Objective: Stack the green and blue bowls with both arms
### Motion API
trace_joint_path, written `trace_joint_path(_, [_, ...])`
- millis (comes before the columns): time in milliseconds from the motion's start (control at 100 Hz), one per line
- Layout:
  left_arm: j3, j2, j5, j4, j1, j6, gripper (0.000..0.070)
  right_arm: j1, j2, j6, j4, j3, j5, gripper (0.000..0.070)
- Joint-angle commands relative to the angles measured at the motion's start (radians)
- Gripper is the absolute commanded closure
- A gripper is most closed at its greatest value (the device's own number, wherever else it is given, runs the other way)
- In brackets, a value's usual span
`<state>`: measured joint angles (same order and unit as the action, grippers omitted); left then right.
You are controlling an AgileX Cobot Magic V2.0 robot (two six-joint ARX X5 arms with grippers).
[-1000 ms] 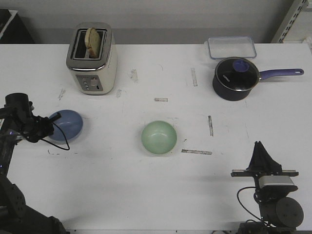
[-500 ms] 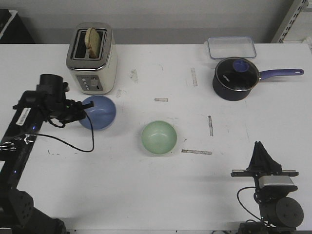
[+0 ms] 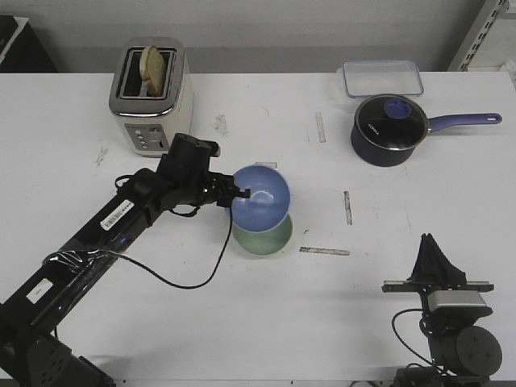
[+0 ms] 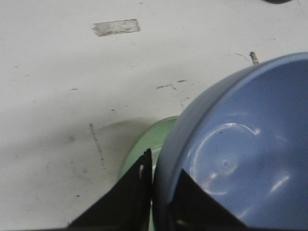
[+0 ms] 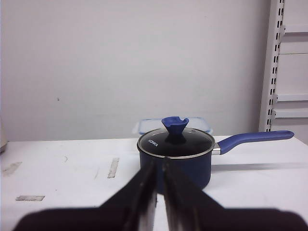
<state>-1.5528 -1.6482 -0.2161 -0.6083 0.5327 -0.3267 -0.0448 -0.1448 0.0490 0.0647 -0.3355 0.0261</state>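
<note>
Right gripper (image 3: 436, 256): parked at the near edge of the table, well apart from the green bowl, its fingers pressed together on nothing; in my right wrist view they point at the navy pot (image 5: 175, 156).
Left gripper (image 3: 242, 193): my fingers (image 4: 126, 195) are clamped on the left rim of the blue bowl, one outside the wall and one inside.
Blue bowl (image 3: 261, 196): held off the table, tilted slightly, overlapping the far part of the green bowl but not seated in it.
Green bowl (image 3: 266, 238): sitting on the table, mostly hidden under the blue one; only its near rim shows.
Step in hand: I judge this the carry, nearly over the target.
Next move: centre the blue bowl over the green one, level it, lower, then let go.
Toaster (image 3: 151, 94): beyond the green bowl, out of the way.
</note>
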Motion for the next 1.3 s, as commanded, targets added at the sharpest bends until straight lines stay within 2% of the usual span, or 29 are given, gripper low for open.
trace_joint_path(0, [-0.025,-0.033,-0.004,0.011,0.026,-0.007,0.0697,-0.001,0.002,0.003,-0.011,0.002,0.0,0.0687])
trace_joint_path(270, [-0.025,-0.135,-0.003,-0.023,0.06,-0.008,0.0685,-0.001,0.002,0.003,-0.011,0.002,0.0,0.0687])
trace_joint_path(340, [-0.025,-0.15,-0.002,-0.031,0.063,-0.038,0.0681,-0.001,0.002,0.003,-0.011,0.002,0.0,0.0687])
trace_joint_path(450, [-0.025,-0.158,-0.002,-0.046,0.063,-0.06,0.0569,-0.001,0.002,0.003,-0.011,0.002,0.0,0.0687])
trace_joint_path(620, [-0.025,-0.159,-0.002,-0.053,0.063,-0.061,0.0553,-0.001,0.002,0.003,-0.011,0.002,0.0,0.0687])
trace_joint_path(770, [-0.025,-0.148,-0.002,-0.07,0.063,-0.06,0.0408,-0.001,0.002,0.003,-0.011,0.002,0.0,0.0687])
trace_joint_path(950, [-0.025,-0.092,-0.002,-0.071,0.063,-0.057,0.0404,-0.001,0.002,0.003,-0.011,0.002,0.0,0.0687])
trace_joint_path(1140, [-0.022,-0.019,-0.001,-0.069,0.063,0.011,0.0405,-0.001,0.002,0.003,-0.011,0.002,0.0,0.0687])
trace_joint_path(1290, [0.018,0.062,0.003,-0.018,0.062,0.146,0.0409,-0.001,0.002,0.003,-0.011,0.002,0.0,0.0687])
